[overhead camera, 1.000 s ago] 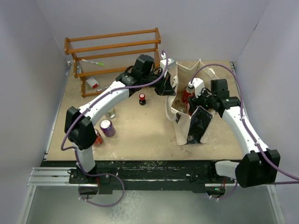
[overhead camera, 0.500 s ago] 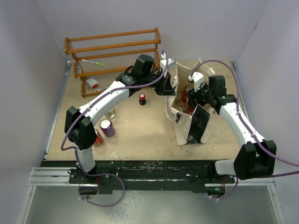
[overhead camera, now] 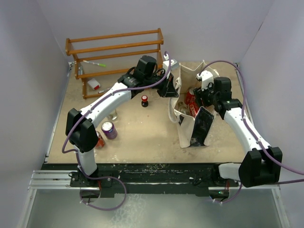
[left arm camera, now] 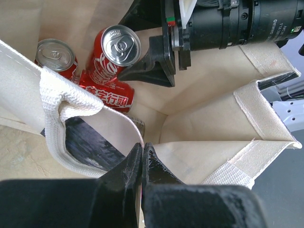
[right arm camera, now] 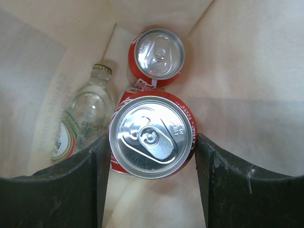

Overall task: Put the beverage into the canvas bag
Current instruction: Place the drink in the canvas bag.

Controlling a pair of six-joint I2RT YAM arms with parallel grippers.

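Observation:
The cream canvas bag (overhead camera: 186, 129) with a black panel stands open at centre right. My left gripper (overhead camera: 167, 90) is shut on its left rim (left arm camera: 142, 147) and holds the mouth open. My right gripper (overhead camera: 199, 94) is inside the mouth, its fingers on either side of a red cola can (right arm camera: 152, 137), upright and seen top-on. The can also shows in the left wrist view (left arm camera: 118, 47) and rests against another red can (left arm camera: 107, 92) lying on its side. A third red can (right arm camera: 156, 57) and a clear glass bottle (right arm camera: 80, 118) lie on the bag's floor.
A wooden rack (overhead camera: 114, 47) stands at the back left. A small dark bottle with a red cap (overhead camera: 144, 100), a purple can (overhead camera: 109, 129), a red can (overhead camera: 100, 140) and a clear glass (overhead camera: 113, 115) stand on the table left of the bag.
My right gripper has shifted a little to the right and back within the bag's mouth, and the red can's top now shows from above. My left arm and the bag have not moved.

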